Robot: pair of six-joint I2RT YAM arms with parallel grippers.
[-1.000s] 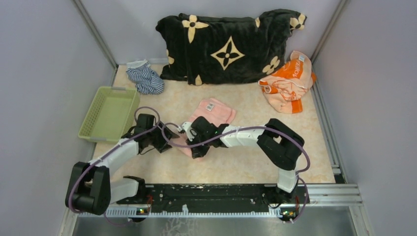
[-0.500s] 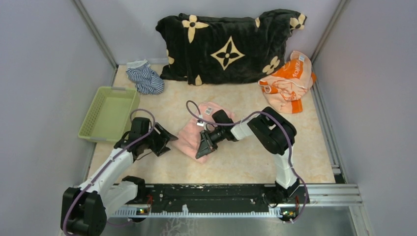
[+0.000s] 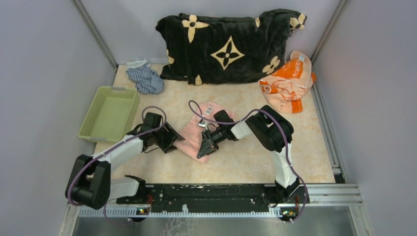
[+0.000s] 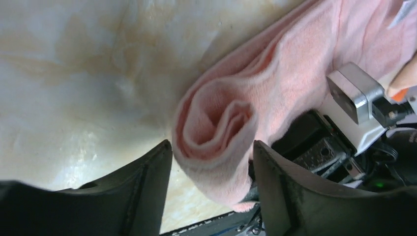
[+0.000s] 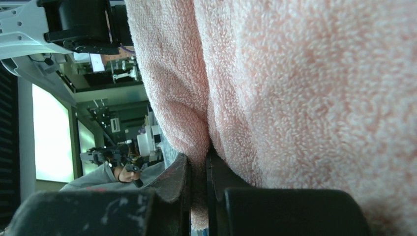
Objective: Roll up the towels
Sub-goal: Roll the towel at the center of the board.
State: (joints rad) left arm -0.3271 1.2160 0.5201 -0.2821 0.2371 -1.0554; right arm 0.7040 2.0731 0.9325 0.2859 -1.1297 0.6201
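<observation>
Pink towel (image 3: 189,138) lies mid-table between the two arms, near end partly rolled. The left wrist view shows a loose coil of a couple of turns (image 4: 221,118), and the far part with the white label (image 3: 210,106) is flat and unrolled. Right gripper (image 3: 202,150) is clamped on a thin fold of the pink towel at its near edge, jaws nearly together on the terry (image 5: 196,167). Left gripper (image 3: 169,139) sits at the coil's open end with jaws spread, one each side of the roll (image 4: 211,147), not pinching it. Judgement: first roll started, loose, most of its length left to go. Orange towel (image 3: 287,83) sits crumpled at the far right by the wall, untouched, not rolled, so well under half the task looks done. Green basket (image 3: 110,90) is at the left edge and nothing shows inside it. Striped cloth (image 3: 144,78) lies behind the basket, apart from it. Black blanket (image 3: 226,46) is heaped against the back wall.
</observation>
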